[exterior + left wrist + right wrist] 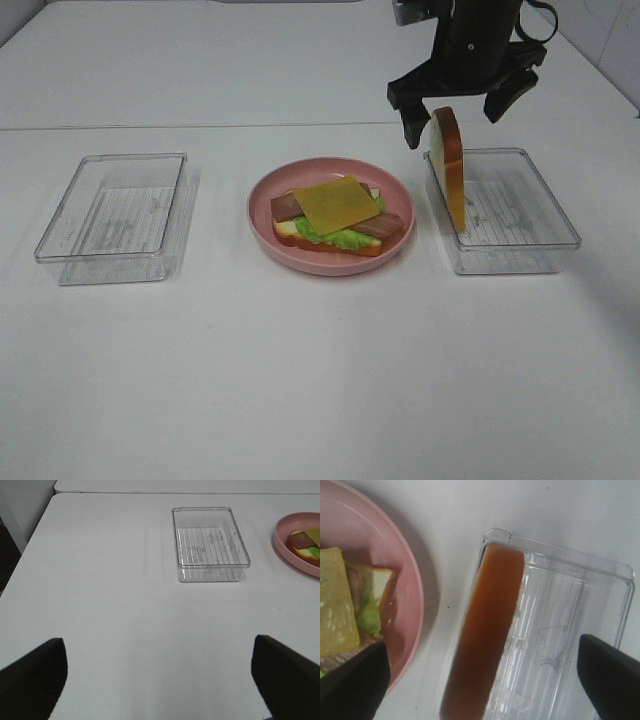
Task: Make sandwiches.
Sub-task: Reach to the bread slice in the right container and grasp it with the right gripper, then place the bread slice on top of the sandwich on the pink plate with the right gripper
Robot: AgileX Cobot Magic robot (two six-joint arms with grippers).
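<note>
A sandwich stack (338,215) lies on the round pink plate (310,262): a bottom bread slice, green lettuce, brown bacon strips and a yellow cheese square (335,203) on top. A second bread slice (450,165) stands on its edge inside the right clear tray (530,220), leaning at the tray's left wall. My right gripper (453,126) is open just above that slice, its fingers apart on either side and not touching it. The right wrist view shows the slice's brown crust (487,630) between my open fingers (355,680). My left gripper (160,680) is open and empty over bare table.
An empty clear tray (115,210) stands left of the plate; it also shows in the left wrist view (210,545), with the plate's edge (295,560) beside it. The white table's far edge runs behind the trays.
</note>
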